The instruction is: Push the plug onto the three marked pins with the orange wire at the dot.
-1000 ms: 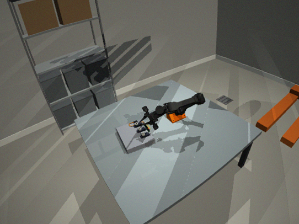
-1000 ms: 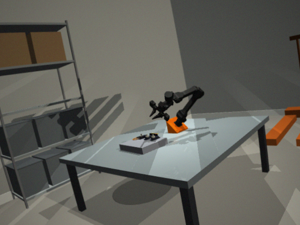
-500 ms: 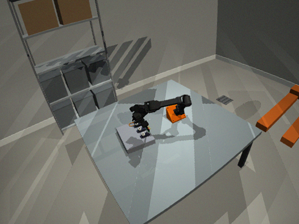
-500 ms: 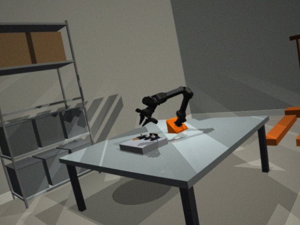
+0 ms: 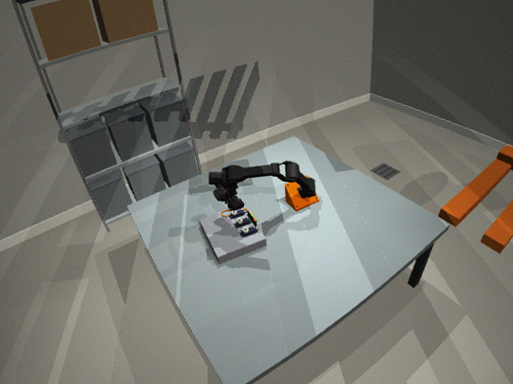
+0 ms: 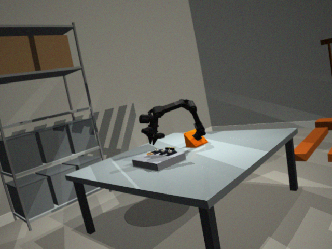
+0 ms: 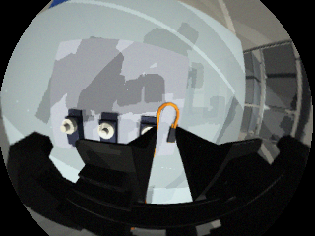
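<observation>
The pale grey holder [image 5: 225, 246] [image 6: 145, 164] [image 7: 169, 61] lies on the table with several dark servos on top, each with a white hub. The orange lead [image 5: 224, 214] [image 6: 149, 153] [image 7: 168, 104] loops beside the end servo [image 7: 147, 120]. The dark plug [image 7: 171, 135] is at the end of the loop, in the wrist view beside the right fingertip. A small coloured strip [image 5: 253, 216] [image 6: 170, 148] shows at the holder's arm side; single pins and the dot are too small to tell. My gripper [image 6: 152, 143] [image 7: 165, 130] is partly open and empty, pointing down above the lead end of the holder.
The table [image 5: 313, 276] [image 6: 187, 184] carries the holder and the arm's orange base [image 5: 299, 199] [image 6: 193, 142]. The other two servos [image 7: 107, 129] [image 7: 74, 129] stand in a row beside the end servo. A shelf rack and an orange pallet truck stand away from the table.
</observation>
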Controlling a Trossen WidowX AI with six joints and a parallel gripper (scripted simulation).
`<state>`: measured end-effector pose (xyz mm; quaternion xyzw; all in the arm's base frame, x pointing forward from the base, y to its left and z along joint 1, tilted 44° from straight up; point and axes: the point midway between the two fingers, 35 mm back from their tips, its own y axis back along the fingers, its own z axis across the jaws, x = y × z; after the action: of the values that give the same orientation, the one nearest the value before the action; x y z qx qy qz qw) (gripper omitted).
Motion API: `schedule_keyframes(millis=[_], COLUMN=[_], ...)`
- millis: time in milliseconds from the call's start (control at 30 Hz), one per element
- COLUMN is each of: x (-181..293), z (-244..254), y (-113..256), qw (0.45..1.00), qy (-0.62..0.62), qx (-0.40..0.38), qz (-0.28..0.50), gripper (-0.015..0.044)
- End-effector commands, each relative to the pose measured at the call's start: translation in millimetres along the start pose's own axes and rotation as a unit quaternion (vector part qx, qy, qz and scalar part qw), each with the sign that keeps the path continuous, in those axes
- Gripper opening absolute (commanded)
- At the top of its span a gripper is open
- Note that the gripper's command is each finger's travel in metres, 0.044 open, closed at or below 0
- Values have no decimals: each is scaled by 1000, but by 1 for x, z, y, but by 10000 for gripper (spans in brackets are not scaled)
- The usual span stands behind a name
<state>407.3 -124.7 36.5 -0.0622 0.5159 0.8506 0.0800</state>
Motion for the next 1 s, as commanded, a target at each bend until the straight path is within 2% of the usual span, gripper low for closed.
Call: schedule_keyframes(millis=[0,233,967], x=[12,33,37], z=[-19,-45,-36], y=[-15,-35,-67], qw=[998,984,984], qy=[-34,-94,-96], qx=[-49,-128,-130], qz=[34,76,76], gripper=[115,115,115])
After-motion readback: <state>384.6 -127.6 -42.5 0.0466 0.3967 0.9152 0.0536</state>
